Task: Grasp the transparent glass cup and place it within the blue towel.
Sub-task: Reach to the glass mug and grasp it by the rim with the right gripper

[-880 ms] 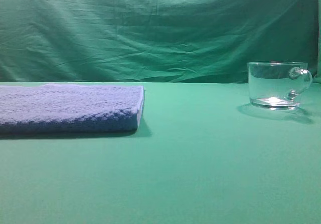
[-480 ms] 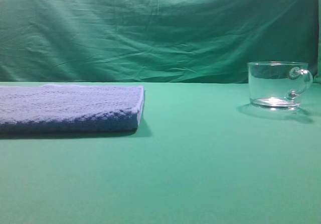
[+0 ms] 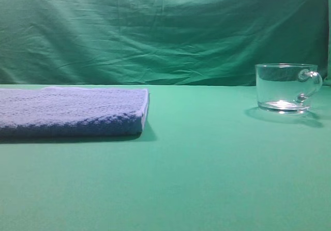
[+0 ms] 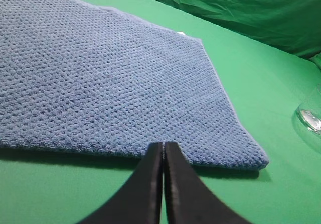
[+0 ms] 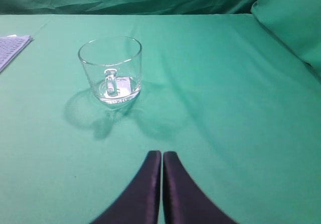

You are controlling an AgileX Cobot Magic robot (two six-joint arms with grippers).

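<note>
Exterior high view shows the transparent glass cup point(image 3: 286, 87) standing upright at the far right of the green counter point(image 3: 207, 179), its small loop handle pointing right, and the blue towel point(image 3: 72, 112) lying flat at the far left, well apart from it. Neither arm appears in this view.

From the right wrist view the cup point(image 5: 111, 69) is seen from above and behind: short, wide, clear, empty, with a thick base that catches the light and the handle turned toward the camera. It casts a faint shadow on the counter point(image 5: 225, 108). Below it, near but not touching, the right gripper point(image 5: 161, 156) points at the cup with its two dark fingers pressed together, nothing between them. A pale corner of the towel point(image 5: 12, 48) peeks in at the left edge.

From the left wrist view the towel point(image 4: 110, 83) fills most of the frame, showing what the side-on view cannot: a nubby, honeycomb-like weave, blue-lavender, with a paler border along its edges. The left gripper point(image 4: 163, 146) hovers at the towel's near edge, its fingers likewise closed tight on nothing. Only a sliver of the cup's base point(image 4: 312, 119) shows at the right edge of this view, resting on the counter point(image 4: 251, 73) beyond the towel's corner.

A wrinkled green backdrop cloth point(image 3: 155, 29) hangs behind the counter.
</note>
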